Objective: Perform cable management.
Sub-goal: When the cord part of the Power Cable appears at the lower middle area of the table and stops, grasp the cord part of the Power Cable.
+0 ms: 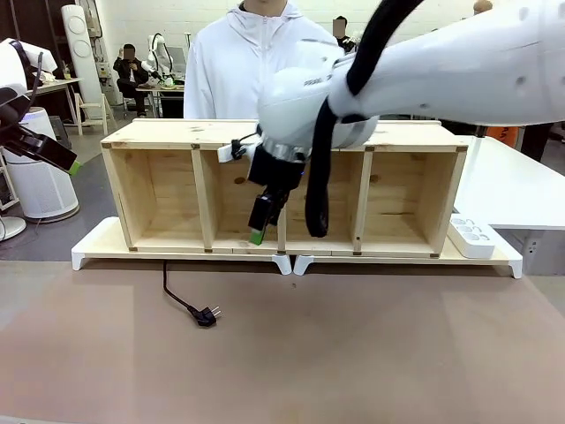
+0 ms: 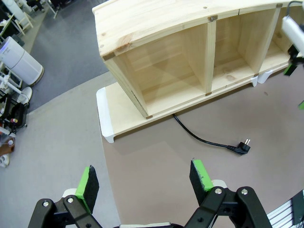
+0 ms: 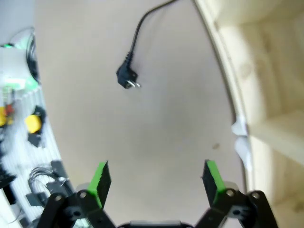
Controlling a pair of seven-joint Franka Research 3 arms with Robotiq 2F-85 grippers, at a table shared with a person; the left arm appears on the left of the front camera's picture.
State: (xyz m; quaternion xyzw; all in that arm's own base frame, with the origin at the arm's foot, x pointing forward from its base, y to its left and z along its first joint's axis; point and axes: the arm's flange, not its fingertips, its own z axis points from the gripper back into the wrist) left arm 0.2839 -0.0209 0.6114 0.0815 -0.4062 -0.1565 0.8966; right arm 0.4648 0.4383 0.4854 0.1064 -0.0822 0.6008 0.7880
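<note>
The cable (image 1: 177,296) is a thin black cord that comes out from under the wooden shelf (image 1: 168,132) and ends in a plug (image 1: 207,315) lying on the brown table. A white power strip (image 1: 470,236) rests on the shelf's white base at the right. My right gripper (image 1: 258,234) hangs in front of the shelf's middle, open and empty, above and to the right of the plug (image 3: 127,78). In its wrist view the right gripper (image 3: 156,177) stands wide over bare table. My left gripper (image 2: 144,178) is open and empty, high at the far left, well away from the cable (image 2: 204,138).
The shelf has several open compartments and stands on a white base board (image 1: 97,247) along the table's far side. A person in a white jacket (image 1: 238,71) stands behind it. A white table (image 1: 512,190) adjoins at the right. The brown mat (image 1: 353,353) lies in front.
</note>
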